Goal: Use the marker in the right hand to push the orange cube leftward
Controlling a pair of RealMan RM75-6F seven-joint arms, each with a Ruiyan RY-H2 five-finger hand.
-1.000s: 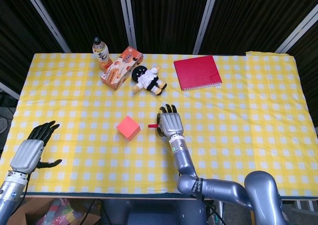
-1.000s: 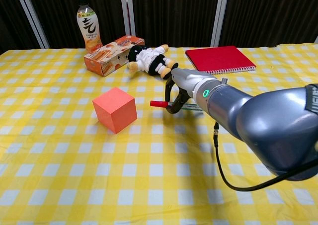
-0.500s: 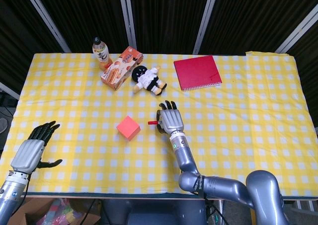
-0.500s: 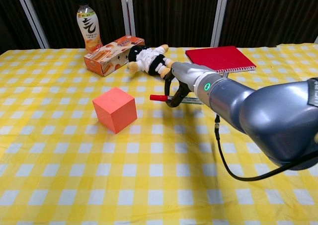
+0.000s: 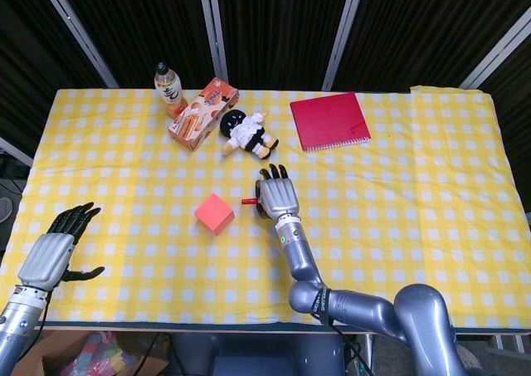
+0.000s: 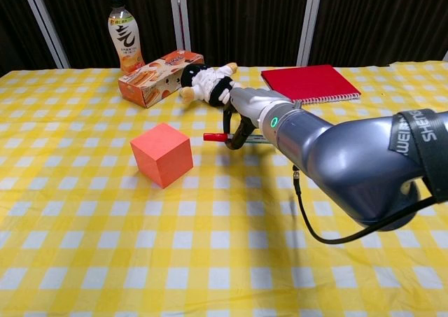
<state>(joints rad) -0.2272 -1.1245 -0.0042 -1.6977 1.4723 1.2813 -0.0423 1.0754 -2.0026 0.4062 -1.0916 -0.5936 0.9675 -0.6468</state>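
Observation:
The orange cube [image 5: 215, 213] [image 6: 162, 154] sits on the yellow checked cloth, left of centre. My right hand [image 5: 276, 196] [image 6: 246, 114] grips a marker [image 5: 248, 202] [image 6: 215, 136] whose red cap points left toward the cube. The cap tip is a short gap to the right of the cube's upper right edge, not touching it. My left hand [image 5: 60, 249] rests at the near left table edge, fingers spread and holding nothing; only the head view shows it.
At the back stand a drink bottle [image 5: 168, 85] [image 6: 122, 36], an orange snack box [image 5: 202, 113] [image 6: 159, 77], a plush doll [image 5: 247, 133] [image 6: 210, 83] and a red notebook [image 5: 329, 120] [image 6: 310, 82]. The doll lies just behind my right hand.
My right hand has carried the marker leftward and slightly toward the back, closing the gap to the cube. The cube and my left hand have not moved.

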